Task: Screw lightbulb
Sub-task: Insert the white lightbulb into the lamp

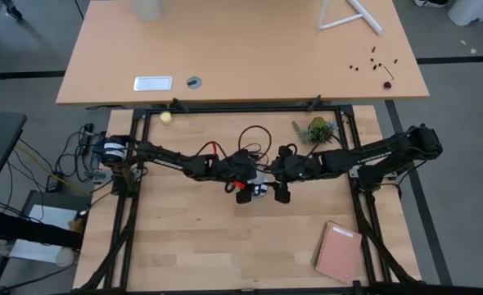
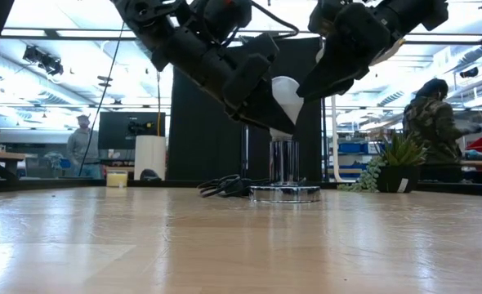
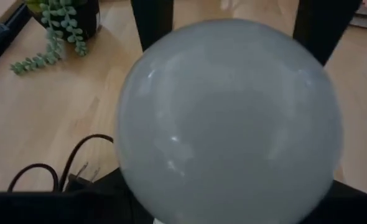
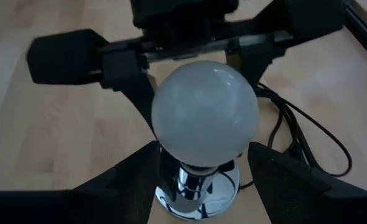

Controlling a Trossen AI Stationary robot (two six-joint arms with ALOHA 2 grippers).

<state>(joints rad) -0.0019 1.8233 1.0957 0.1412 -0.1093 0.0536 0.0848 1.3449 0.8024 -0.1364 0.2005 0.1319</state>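
Observation:
The white lightbulb (image 2: 286, 91) stands upright, its base down in the chrome stem of the round silver socket disc (image 2: 285, 193), which rests flat on the wooden table at mid-table. My left gripper (image 2: 265, 102) reaches in from the table's left, slanting down. It is open, with a finger on either side of the lightbulb (image 3: 227, 118), which fills its wrist view. My right gripper (image 4: 203, 155) comes from the table's right, also slanting down, and is part open by the lightbulb (image 4: 205, 115). In the high view both grippers meet over the lightbulb (image 1: 260, 189). My left gripper has the lightbulb's glass between its two fingers (image 4: 140, 174), one on each side of its lower half (image 4: 165, 146). The fingers slant down from the table's left. The lightbulb stays upright with its base in the socket stem (image 4: 199, 180).
The socket's black cord (image 4: 301, 130) loops over the table behind and beside the disc. A small potted plant (image 1: 317, 129) stands at the far right, a brownish notebook (image 1: 340, 252) lies near the front right, and a yellowish ball (image 1: 167, 118) sits far left. People (image 2: 427, 122) stand in the room beyond.

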